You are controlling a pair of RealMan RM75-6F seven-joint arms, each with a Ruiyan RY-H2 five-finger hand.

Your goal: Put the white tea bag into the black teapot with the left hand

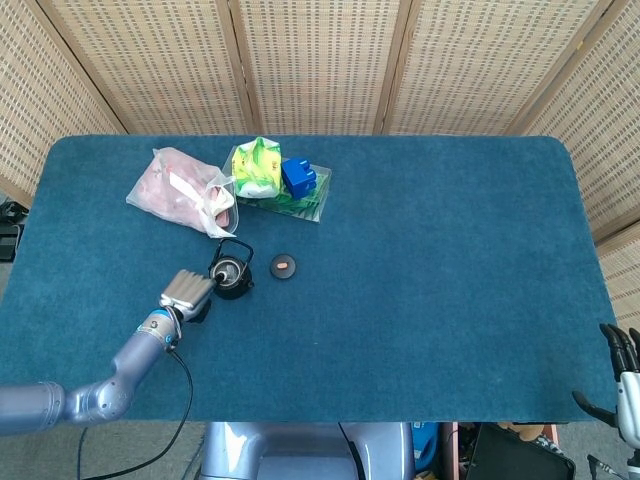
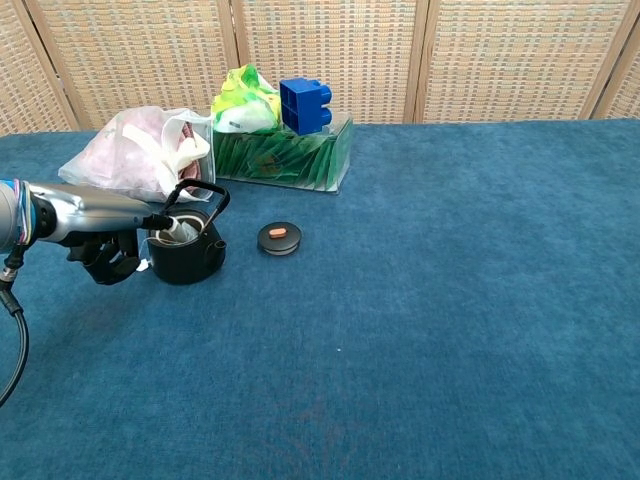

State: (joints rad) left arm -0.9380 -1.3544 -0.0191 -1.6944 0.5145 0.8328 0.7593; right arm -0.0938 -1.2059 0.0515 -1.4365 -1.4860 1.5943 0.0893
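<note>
Left hand: silver back up, dark fingers curled beneath, one fingertip reaching to the pot mouth; grasp on anything cannot be told.
Right hand: at table's near right corner, fingers apart, holding nothing.
White tea bag: pale, crumpled, orientation unclear, inside the black teapot, handle upright.
Lid: just right.
Clear box: green packets inside.

right hand cut by frame edge

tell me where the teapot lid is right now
In both views the lid lies flat on the blue table, just right of the black teapot and in front of the green box, on the table's left half.
</note>
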